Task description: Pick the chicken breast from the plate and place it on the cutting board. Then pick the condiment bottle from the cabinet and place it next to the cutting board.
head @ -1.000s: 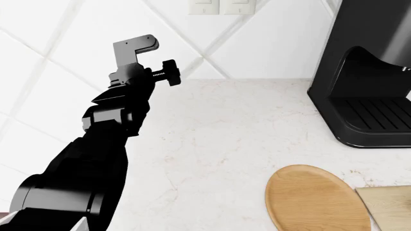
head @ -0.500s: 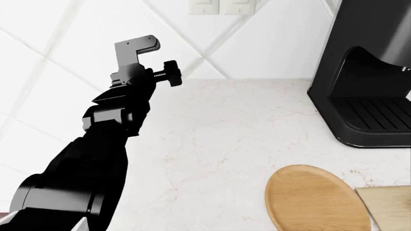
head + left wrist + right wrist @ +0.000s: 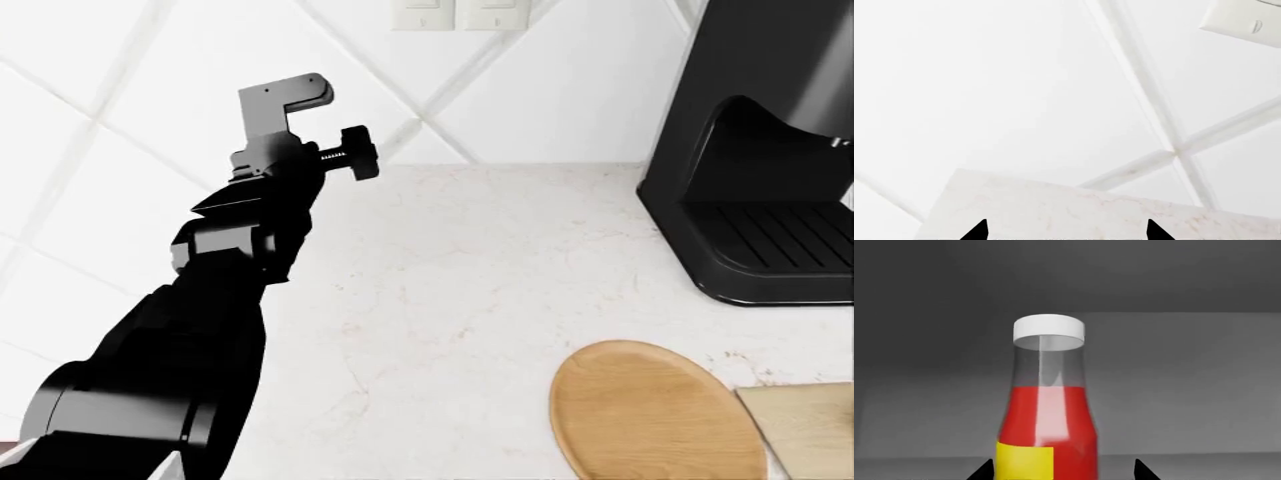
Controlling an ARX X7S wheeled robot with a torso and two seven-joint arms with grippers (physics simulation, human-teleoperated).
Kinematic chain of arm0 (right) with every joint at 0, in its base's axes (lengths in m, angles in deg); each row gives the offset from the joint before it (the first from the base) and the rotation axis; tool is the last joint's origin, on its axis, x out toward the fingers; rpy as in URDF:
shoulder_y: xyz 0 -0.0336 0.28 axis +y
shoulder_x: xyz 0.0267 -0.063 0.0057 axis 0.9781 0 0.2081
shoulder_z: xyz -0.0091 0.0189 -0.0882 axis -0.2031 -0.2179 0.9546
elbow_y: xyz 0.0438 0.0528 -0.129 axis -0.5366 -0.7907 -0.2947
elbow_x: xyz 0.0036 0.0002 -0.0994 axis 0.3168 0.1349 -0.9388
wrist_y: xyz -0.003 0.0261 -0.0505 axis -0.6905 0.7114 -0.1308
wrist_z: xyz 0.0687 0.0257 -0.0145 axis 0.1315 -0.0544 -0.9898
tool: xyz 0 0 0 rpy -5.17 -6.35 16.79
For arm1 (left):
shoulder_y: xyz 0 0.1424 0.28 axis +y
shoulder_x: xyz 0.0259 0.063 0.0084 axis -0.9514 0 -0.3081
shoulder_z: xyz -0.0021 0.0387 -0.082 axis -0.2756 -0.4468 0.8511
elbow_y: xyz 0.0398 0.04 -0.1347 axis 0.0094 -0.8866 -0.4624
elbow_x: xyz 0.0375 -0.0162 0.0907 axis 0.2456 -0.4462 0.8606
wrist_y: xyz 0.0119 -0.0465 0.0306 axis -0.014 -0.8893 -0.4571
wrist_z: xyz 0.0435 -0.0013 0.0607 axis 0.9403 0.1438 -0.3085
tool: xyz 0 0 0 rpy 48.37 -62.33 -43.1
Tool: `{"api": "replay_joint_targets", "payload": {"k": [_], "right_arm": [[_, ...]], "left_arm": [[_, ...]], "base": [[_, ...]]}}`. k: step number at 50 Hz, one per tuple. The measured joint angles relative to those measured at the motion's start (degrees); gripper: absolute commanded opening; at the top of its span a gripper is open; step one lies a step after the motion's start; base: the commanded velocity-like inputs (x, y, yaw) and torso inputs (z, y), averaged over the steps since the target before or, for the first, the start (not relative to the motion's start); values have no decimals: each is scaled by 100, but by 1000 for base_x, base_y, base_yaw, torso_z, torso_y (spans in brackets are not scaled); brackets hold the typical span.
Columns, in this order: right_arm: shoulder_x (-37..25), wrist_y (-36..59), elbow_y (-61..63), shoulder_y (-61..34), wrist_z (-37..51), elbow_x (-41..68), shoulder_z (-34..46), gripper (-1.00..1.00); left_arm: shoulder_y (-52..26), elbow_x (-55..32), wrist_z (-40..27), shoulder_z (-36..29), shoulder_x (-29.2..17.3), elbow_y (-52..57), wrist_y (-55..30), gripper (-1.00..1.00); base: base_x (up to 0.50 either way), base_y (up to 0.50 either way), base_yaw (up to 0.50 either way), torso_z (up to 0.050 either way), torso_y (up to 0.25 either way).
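Observation:
The condiment bottle [image 3: 1047, 420] is red with a white cap and a yellow label. It stands upright on a grey cabinet shelf [image 3: 1201, 390]. My right gripper [image 3: 1064, 472] is open, with a fingertip on each side of the bottle's lower body and small gaps to it. My left gripper [image 3: 1066, 232] is open and empty, raised above the counter and facing the tiled wall. The plate [image 3: 654, 415] lies bare at the front right of the counter. A corner of the cutting board [image 3: 814, 430] shows beside it. The chicken breast is out of view.
A black coffee machine [image 3: 761, 170] stands at the back right of the marble counter [image 3: 481, 270]. My left arm [image 3: 227, 270] rises across the left of the head view. Wall switches [image 3: 461, 12] sit on the tiled wall.
The left arm has not moved. The head view has shifted very slightly.

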Motion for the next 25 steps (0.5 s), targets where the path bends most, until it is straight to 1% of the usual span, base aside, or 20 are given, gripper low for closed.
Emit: {"api": "replay_joint_targets", "payload": {"k": [10, 11, 14, 25], "right_arm": [[63, 219, -68, 34, -455, -339, -199, 100], [78, 256, -85, 29, -502, -382, -224, -100], [129, 383, -143, 5, -772, -576, -294, -100], [209, 520, -161, -3, -691, -692, -373, -100]], "left_arm": [[0, -11, -1, -25, 0, 0, -7, 100], [-1, -13, -1, -30, 0, 0, -9, 100], [-2, -17, -1, -44, 1, 0, -17, 100], [0, -29, 8, -94, 0, 0, -37, 100]], "base": [[5, 0, 2, 0, 0], [14, 3, 8, 0, 0], [14, 4, 9, 0, 0], [14, 5, 12, 0, 0]]}}
